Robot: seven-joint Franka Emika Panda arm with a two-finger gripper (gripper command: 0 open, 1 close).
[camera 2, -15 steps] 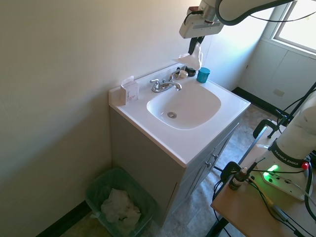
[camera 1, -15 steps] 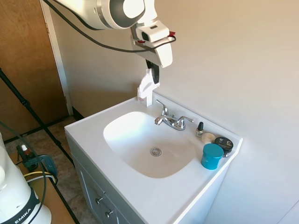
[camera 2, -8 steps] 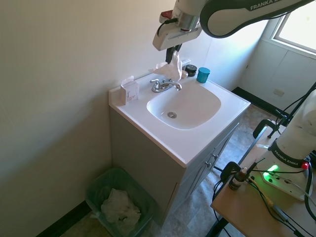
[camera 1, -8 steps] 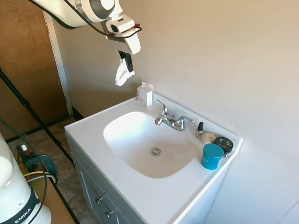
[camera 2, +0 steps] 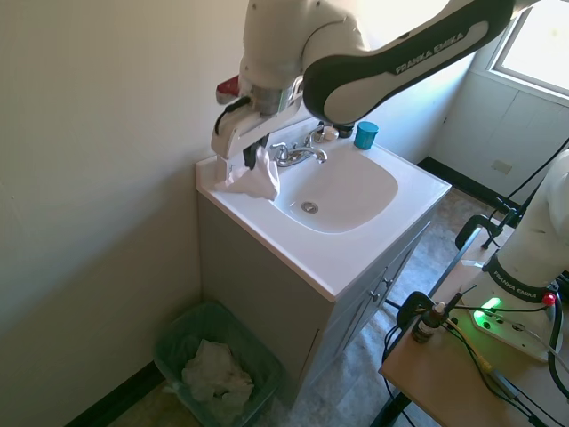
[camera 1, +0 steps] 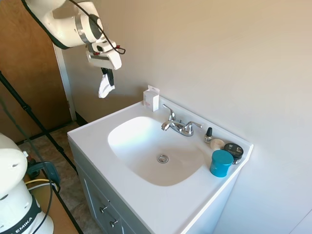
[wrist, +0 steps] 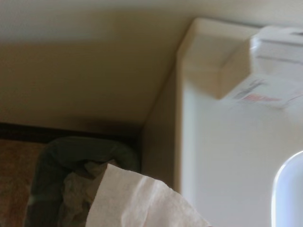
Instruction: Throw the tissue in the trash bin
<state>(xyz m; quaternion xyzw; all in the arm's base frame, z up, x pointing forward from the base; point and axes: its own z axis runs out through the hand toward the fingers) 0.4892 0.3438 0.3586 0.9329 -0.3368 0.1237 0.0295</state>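
Below closed fingers, tissue hangs pinched, beside vanity edge.

The arm is built from glossy white rounded shells, with dark grey to black bands where the segments meet. "FRANKA EMIKA" is printed in white letters along one of those dark bands in the second exterior view. A round grey cap can be seen on the side of a joint in the first exterior view. The gripper has a boxy white body with short black jaws underneath. A thin black cable is looped around the wrist, and a small red part is stuck on the wrist block.
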